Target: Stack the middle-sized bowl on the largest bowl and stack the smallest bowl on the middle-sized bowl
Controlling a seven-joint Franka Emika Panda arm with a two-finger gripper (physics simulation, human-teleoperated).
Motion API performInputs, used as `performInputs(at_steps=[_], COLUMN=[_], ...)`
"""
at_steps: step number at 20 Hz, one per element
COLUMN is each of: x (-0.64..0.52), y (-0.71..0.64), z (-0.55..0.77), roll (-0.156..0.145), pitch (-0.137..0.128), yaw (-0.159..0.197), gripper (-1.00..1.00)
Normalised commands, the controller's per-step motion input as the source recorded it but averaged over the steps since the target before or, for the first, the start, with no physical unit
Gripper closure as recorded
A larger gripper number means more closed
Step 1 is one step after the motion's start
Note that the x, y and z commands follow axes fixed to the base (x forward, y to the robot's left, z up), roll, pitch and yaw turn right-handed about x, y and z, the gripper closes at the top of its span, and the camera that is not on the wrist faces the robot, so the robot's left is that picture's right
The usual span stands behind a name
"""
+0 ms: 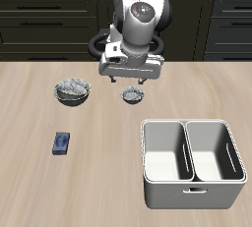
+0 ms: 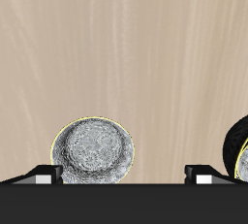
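The smallest bowl (image 1: 132, 95) (image 2: 92, 153), grey-white with blue speckles, sits upright on the table. My gripper (image 1: 130, 79) (image 2: 124, 177) hangs just above and slightly behind it. It is open, with nothing between its fingers (image 2: 44, 176). Beside the small bowl stands a wider speckled bowl with a thin yellow rim, the largest bowl (image 1: 72, 91) (image 2: 238, 148). The middle-sized bowl (image 1: 72, 85) seems to rest inside it, though the two are hard to tell apart. In the wrist view only the edge of that stack shows.
A white two-compartment caddy (image 1: 192, 162) stands near the table's front edge. A small blue object (image 1: 62, 143) lies on the table in front of the bowl stack. Dark cabinets run along the back.
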Motion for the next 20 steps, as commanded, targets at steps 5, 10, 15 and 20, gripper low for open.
performInputs(at_steps=[5,10,15,20], x=[-0.08,-0.07,-0.12,-0.1], y=[-0.08,-0.05,-0.02,-0.03], z=[-0.31,-0.2,-0.27,-0.3], roll=[-0.006,0.005,-0.008,0.034], pitch=[0.024,0.02,0.009,0.031], yaw=[-0.011,-0.012,0.004,-0.025], gripper=[-1.0,-1.0,-1.0,-1.0])
